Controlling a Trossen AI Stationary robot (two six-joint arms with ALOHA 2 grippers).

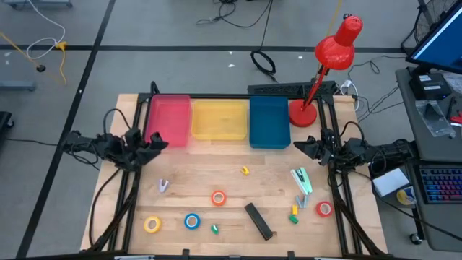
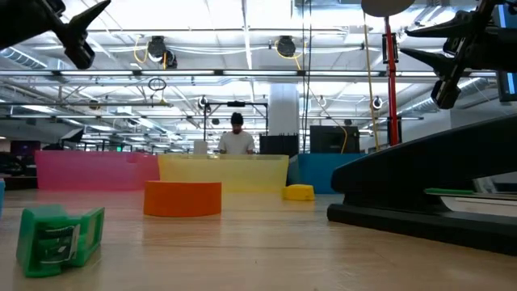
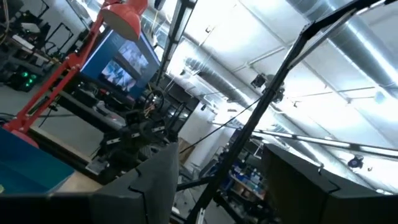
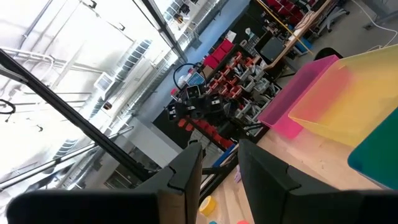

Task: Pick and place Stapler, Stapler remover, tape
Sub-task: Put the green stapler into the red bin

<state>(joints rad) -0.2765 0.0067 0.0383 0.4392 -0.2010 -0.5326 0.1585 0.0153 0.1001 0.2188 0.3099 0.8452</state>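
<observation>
- Along the near edge of the tabletop (image 1: 216, 180), the yellow tape roll (image 1: 152, 224), blue tape roll (image 1: 191, 221), a small green stapler remover (image 1: 214, 229) and the black stapler (image 1: 259, 221) are lying apart.
- Slightly farther in, the orange-red tape roll (image 1: 218, 197) is sitting near the centre; the red tape roll (image 1: 324, 209) is lying toward the right edge.
- A pale green stapler (image 1: 301, 180) is resting beyond the red roll.
- The left hand (image 1: 157, 142) is hovering beside the pink bin (image 1: 169, 119), fingers apart, holding nothing.
- The right hand (image 1: 303, 147) is hovering beside the blue bin (image 1: 268, 121), fingers slightly apart, empty.
- The yellow bin (image 1: 219, 119) is standing between them.
- A red lamp (image 1: 328, 61) is standing at the far right corner.
</observation>
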